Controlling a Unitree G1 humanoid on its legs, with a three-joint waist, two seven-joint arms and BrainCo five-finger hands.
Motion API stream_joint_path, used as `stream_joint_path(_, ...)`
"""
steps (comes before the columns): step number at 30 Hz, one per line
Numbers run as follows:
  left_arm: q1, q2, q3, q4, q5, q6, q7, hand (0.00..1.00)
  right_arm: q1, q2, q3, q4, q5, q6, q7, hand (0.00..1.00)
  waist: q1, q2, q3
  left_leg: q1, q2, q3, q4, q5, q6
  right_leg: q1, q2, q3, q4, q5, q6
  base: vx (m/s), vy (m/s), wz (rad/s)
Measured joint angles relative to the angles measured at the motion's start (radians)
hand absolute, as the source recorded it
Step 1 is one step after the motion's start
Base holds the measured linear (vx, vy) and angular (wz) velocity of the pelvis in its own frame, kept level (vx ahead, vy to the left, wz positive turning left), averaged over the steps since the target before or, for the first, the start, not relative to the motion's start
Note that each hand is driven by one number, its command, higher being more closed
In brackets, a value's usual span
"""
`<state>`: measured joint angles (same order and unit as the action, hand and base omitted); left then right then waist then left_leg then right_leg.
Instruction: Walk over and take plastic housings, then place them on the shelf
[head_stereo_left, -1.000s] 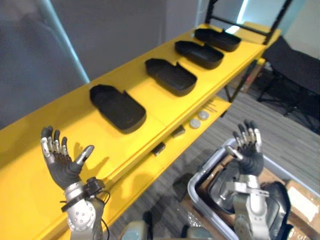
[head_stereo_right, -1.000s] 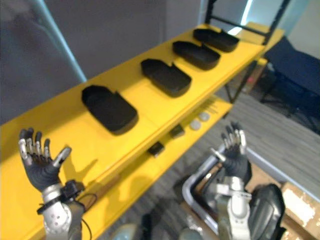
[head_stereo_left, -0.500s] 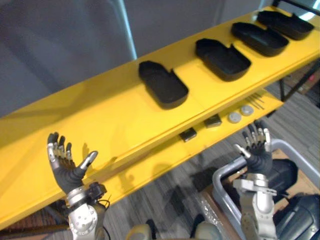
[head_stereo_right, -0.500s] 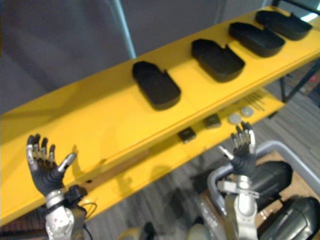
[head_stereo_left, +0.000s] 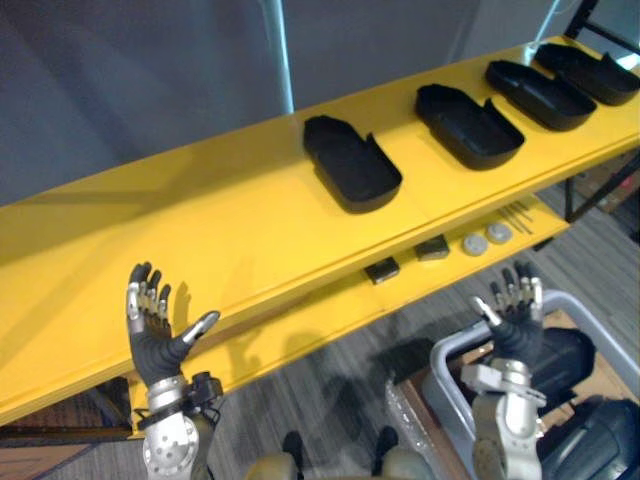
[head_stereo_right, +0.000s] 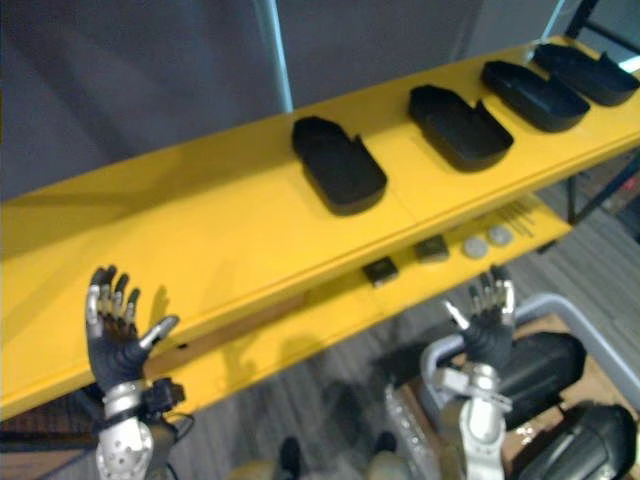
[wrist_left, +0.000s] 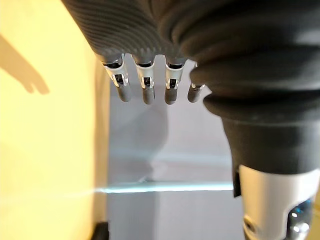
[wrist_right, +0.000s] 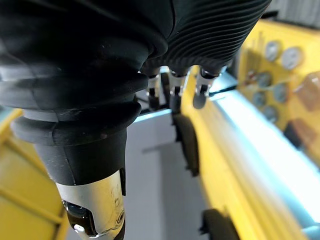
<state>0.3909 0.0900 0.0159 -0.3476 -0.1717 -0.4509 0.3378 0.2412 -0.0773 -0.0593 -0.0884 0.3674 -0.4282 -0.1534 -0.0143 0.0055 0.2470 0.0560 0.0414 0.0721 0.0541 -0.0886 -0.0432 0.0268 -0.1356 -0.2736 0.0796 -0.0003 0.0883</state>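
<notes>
Both spread empty; our right robot hand (head_stereo_left: 518, 333), not the left robot hand (head_stereo_left: 153, 345), sits just beside the binned housings (head_stereo_left: 572, 352), near right.

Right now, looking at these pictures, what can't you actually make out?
1. In the eye views, the grey bin is cut off by the lower right edge and partly behind the right hand, so its dark contents cannot be counted.
2. The yellow shelf runs past the right edge, so anything beyond the farthest housing is out of frame.
3. The small parts on the lower level are too small to identify.
</notes>
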Motion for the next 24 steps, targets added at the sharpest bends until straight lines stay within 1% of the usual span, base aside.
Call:
stream_joint_path(3,-0.018,0.001,-0.015,-0.009,-0.019,-0.017,0.003,0.0,0.004,-0.001,0.003,0.019,-0.003,0.0,0.001,0.0,-0.001,0.0,0.0,-0.003,0.01,0.023,0.035,-0.028,-0.005,0.0,0.012,0.025,-0.003,0.001,-0.001,0.03,-0.002,-0.24)
stream_joint_path(4,-0.029,0.001,-0.034,-0.009,-0.019,-0.022,0.004,0.0,0.009,-0.002,0.003,0.027,-0.021,0.001,-0.001,0.0,-0.002,0.0,0.0,-0.007,0.011,0.025,0.046,-0.037,-0.005,0.0,0.016,0.029,-0.004,0.0,-0.002,0.03,0.003,-0.16)
stream_joint_path(8,-0.076,0.002,-0.077,-0.01,-0.018,-0.024,0.01,0.0,0.017,-0.003,0.005,0.031,-0.041,0.004,0.0,0.0,-0.007,0.001,0.001,-0.007,0.013,0.027,0.05,-0.043,-0.004,0.0,0.018,0.038,-0.004,0.0,-0.003,0.01,0.0,-0.01)
stream_joint_path(10,-0.079,0.002,-0.077,-0.012,-0.018,-0.024,0.008,0.0,0.014,-0.005,0.014,0.031,-0.048,0.014,-0.001,0.0,-0.007,0.001,0.001,-0.008,0.014,0.031,0.061,-0.052,-0.004,0.0,0.02,0.058,-0.004,-0.001,-0.003,0.01,0.024,-0.06)
stream_joint_path(13,-0.079,0.007,-0.08,-0.013,-0.011,-0.023,0.004,0.0,0.009,-0.006,0.039,0.033,-0.054,0.015,-0.002,0.0,-0.007,0.001,0.001,-0.007,0.016,0.038,0.063,-0.055,-0.002,-0.003,0.021,0.088,-0.005,-0.001,-0.004,0.01,0.021,-0.06)
stream_joint_path(15,-0.078,0.012,-0.08,-0.013,-0.008,-0.023,0.002,0.0,0.002,-0.008,0.048,0.034,-0.07,0.016,-0.005,0.0,0.0,0.001,0.001,-0.01,0.019,0.048,0.081,-0.065,-0.001,-0.008,0.025,0.108,-0.006,-0.002,-0.004,0.0,0.011,-0.22)
stream_joint_path(17,-0.073,0.011,-0.075,-0.014,-0.008,-0.021,0.002,0.0,-0.013,-0.02,0.066,0.035,-0.068,0.018,-0.016,0.0,0.003,0.002,0.001,-0.028,0.027,0.051,0.156,-0.105,-0.001,-0.019,0.04,0.15,-0.006,-0.001,-0.003,0.0,0.022,-0.54)
stream_joint_path(18,-0.061,0.01,-0.065,-0.013,-0.008,-0.02,0.003,0.0,-0.031,-0.033,0.084,0.037,-0.068,0.021,-0.016,0.0,0.012,0.0,0.004,-0.048,0.035,0.029,0.236,-0.132,0.006,-0.031,0.055,0.199,-0.005,-0.001,-0.003,-0.04,0.031,-1.17)
stream_joint_path(19,-0.042,0.008,-0.053,-0.012,-0.008,-0.018,0.01,0.0,-0.047,-0.045,0.099,0.037,-0.066,0.022,-0.002,0.0,0.027,-0.002,0.01,-0.063,0.033,-0.02,0.325,-0.149,0.017,-0.033,0.069,0.262,-0.009,-0.004,-0.011,-0.06,0.038,-1.39)
stream_joint_path(20,-0.031,0.004,-0.048,-0.012,-0.006,-0.018,0.013,0.0,-0.051,-0.052,0.105,0.037,-0.06,0.022,0.008,0.0,0.031,0.0,0.012,-0.066,0.032,-0.044,0.366,-0.161,0.017,-0.032,0.078,0.293,-0.01,-0.003,-0.017,-0.06,0.066,-1.55)
stream_joint_path(21,-0.011,-0.014,-0.028,-0.012,-0.006,-0.018,0.014,0.0,-0.048,-0.065,0.115,0.037,-0.044,0.022,0.027,0.0,0.032,0.008,0.009,-0.071,0.033,-0.083,0.436,-0.179,0.017,-0.031,0.098,0.346,-0.011,-0.001,-0.024,-0.05,0.091,-1.31)
stream_joint_path(23,-0.004,-0.027,-0.016,-0.013,-0.005,-0.02,0.029,0.0,-0.025,-0.076,0.121,0.037,0.006,0.021,0.061,0.0,0.032,0.012,0.008,-0.07,0.033,-0.091,0.48,-0.189,0.024,-0.04,0.113,0.405,-0.015,0.004,-0.031,-0.03,0.112,-1.1)
stream_joint_path(24,-0.007,-0.027,-0.017,-0.013,-0.003,-0.02,0.034,0.0,-0.017,-0.078,0.121,0.035,0.013,0.02,0.07,0.0,0.025,0.012,0.007,-0.07,0.033,-0.091,0.474,-0.192,0.03,-0.047,0.114,0.413,-0.015,0.006,-0.033,-0.02,0.098,-0.61)
